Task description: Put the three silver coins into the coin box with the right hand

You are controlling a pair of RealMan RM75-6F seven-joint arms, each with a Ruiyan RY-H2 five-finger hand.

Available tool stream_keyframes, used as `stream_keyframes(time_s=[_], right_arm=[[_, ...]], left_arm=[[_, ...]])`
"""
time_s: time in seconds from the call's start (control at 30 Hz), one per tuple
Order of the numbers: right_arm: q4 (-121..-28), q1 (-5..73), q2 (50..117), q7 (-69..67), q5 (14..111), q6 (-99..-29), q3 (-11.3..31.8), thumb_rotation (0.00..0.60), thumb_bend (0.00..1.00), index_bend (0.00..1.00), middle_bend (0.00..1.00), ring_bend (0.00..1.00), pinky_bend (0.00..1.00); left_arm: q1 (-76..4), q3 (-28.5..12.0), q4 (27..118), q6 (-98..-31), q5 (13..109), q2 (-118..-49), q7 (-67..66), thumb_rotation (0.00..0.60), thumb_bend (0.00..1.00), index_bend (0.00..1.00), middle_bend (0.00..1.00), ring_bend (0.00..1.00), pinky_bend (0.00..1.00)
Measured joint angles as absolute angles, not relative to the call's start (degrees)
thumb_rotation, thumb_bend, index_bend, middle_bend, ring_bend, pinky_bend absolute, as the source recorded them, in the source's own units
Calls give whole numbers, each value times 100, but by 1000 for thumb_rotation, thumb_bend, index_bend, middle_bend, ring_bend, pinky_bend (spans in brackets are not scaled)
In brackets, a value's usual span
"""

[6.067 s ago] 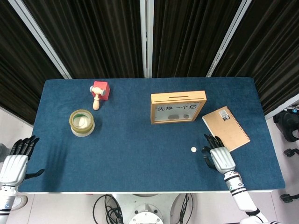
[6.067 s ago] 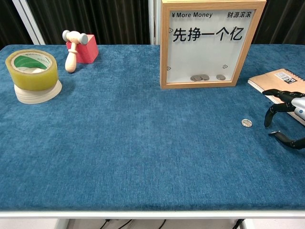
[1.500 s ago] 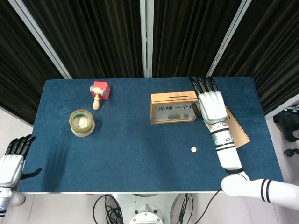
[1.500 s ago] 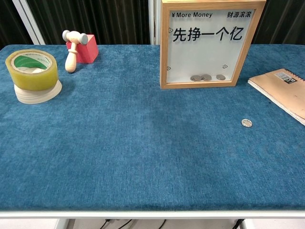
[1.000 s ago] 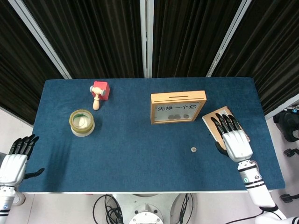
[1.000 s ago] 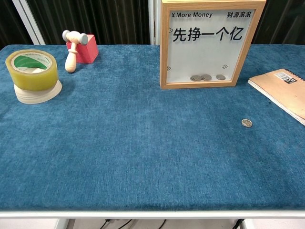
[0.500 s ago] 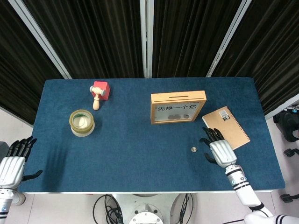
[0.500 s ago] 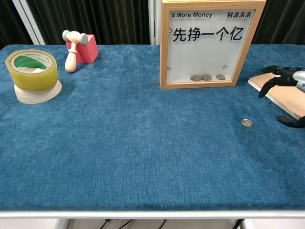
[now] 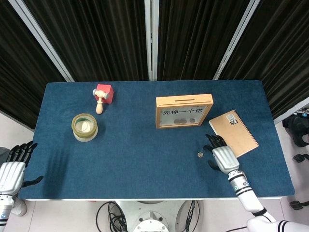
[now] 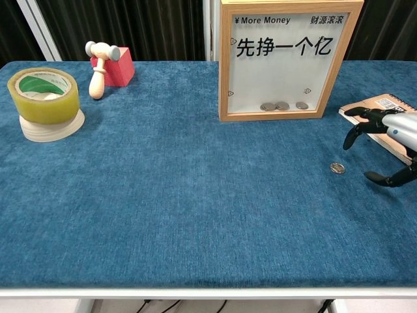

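Right hand [image 9: 223, 155]: fingers apart, holding nothing, just right of the loose coin, not touching it.
Silver coin [image 10: 337, 168]: flat on the blue worktop [image 9: 130, 145], in front of the coin box.
Coin box [image 9: 183, 110]: upright, wood-framed, coins visible at its bottom behind the clear front.
Left hand [image 9: 12, 169]: fingers spread, empty, off the worktop's left edge.
Notebook [image 9: 233, 132]: right of the box.

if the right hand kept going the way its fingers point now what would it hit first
Probably the coin box. The right hand points up-table and slightly left; the silver coin lies just left of that line and the notebook just right. Height above the cloth is unclear.
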State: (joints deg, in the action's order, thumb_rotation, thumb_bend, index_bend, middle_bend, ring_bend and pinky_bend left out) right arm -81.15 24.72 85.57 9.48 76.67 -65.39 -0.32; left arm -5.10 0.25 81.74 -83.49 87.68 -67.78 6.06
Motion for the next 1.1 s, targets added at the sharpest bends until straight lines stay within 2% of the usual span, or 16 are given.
stream_keyframes(time_s=[0.2,0.37,0.93,1.1], right_arm=[[-8028,2443,8645,925,7688,-6446,-10,600,276,318,0,0,0],[-7982,2440,8682,887,7725,-6383,17,600,325,317,0,0,0],[-7799,2431,8870,825,7791,-6242,104,600,338,314,0,0,0],[-7783,2409,8908,855,7788,-6254,124,600,344,343,0,0,0]], left_arm=[[-503,27,8131,-8335,8751,-6794,632,600,0,60,8,0,0],[-509,29,8116,-8315,8751,-6801,643,600,0,60,8,0,0],[-524,10,8066,-8269,8712,-6815,683,600,0,60,8,0,0],[-525,7,8047,-8259,8700,-6818,700,600,0,60,8,0,0]])
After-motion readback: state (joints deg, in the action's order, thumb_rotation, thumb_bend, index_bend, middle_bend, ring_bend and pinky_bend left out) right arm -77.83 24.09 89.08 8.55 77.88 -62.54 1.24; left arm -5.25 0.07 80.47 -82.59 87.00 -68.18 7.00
